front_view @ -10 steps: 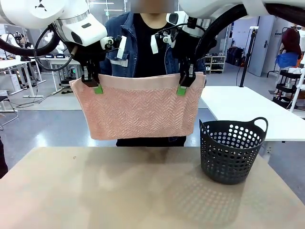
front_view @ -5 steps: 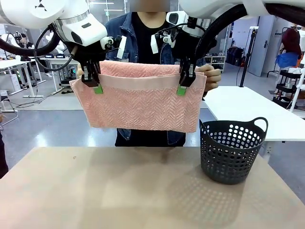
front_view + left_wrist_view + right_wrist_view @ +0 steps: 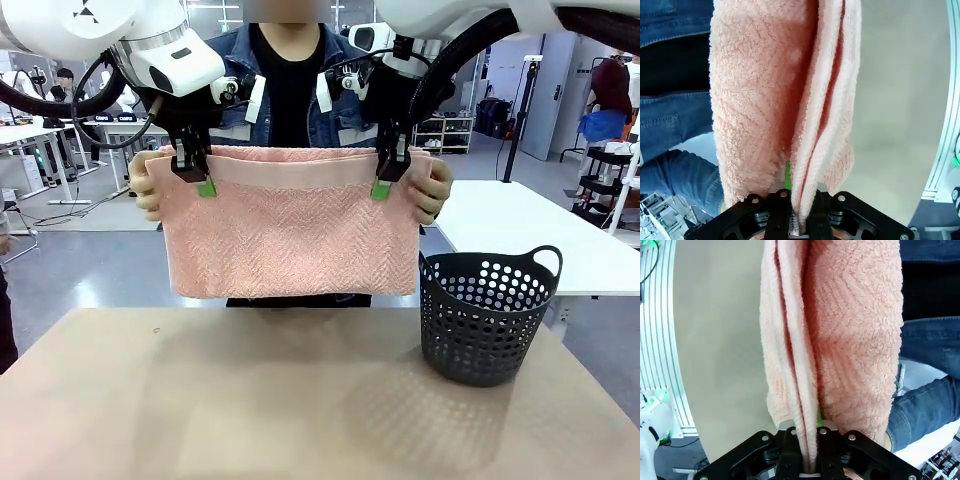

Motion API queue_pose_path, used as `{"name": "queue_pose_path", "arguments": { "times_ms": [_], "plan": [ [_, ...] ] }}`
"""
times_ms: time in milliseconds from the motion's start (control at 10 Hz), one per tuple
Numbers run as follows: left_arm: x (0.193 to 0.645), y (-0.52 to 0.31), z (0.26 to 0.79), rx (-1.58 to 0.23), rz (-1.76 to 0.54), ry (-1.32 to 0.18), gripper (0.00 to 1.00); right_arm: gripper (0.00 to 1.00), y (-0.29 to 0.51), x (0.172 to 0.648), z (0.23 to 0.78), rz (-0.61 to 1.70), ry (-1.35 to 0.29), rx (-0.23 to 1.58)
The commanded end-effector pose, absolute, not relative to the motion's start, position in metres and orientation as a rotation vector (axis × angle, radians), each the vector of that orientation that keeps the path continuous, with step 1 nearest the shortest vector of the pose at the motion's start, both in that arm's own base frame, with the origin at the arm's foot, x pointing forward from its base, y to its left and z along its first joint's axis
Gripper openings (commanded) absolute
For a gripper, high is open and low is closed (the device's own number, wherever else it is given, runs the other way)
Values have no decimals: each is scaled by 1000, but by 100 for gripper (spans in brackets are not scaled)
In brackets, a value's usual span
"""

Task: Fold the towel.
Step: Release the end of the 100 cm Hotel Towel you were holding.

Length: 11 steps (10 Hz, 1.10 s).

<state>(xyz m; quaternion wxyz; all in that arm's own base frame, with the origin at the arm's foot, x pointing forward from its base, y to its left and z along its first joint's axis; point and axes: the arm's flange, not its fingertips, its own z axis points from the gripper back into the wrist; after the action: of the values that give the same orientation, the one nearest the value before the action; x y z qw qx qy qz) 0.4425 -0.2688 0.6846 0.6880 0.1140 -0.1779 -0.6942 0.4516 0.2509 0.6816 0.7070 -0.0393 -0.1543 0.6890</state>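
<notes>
The salmon-pink towel (image 3: 290, 235) hangs folded in the air above the table, its plain band along the top. My left gripper (image 3: 203, 180) is shut on the towel's upper left part, and my right gripper (image 3: 383, 182) is shut on its upper right part. A person behind it holds both top corners, one hand (image 3: 146, 185) at the left and the other hand (image 3: 432, 188) at the right. In the left wrist view the towel (image 3: 785, 100) hangs in layers pinched by my gripper (image 3: 792, 220). The right wrist view shows the towel (image 3: 835, 335) clamped in my gripper (image 3: 807, 460).
A dark perforated basket (image 3: 487, 315) stands on the tan table (image 3: 250, 410) at the right, just to the right of the towel's lower right corner. A white table (image 3: 520, 235) stands beyond it. The person stands close at the far edge.
The person brought the towel's rear layer up level with the top edge and now grips both top corners. The towel hangs squarer. My grippers have not moved.
</notes>
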Motion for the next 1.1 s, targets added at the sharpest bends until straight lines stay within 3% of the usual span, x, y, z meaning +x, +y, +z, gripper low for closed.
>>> {"name": "queue_pose_path", "arguments": {
  "times_ms": [0,1000],
  "plan": [
    [442,-267,687,260,-1571,-395,0,0,249,451,683,1543,-339,-91],
    [442,-267,687,260,-1571,-395,0,0,249,451,683,1543,-339,-91]
  ]
}}
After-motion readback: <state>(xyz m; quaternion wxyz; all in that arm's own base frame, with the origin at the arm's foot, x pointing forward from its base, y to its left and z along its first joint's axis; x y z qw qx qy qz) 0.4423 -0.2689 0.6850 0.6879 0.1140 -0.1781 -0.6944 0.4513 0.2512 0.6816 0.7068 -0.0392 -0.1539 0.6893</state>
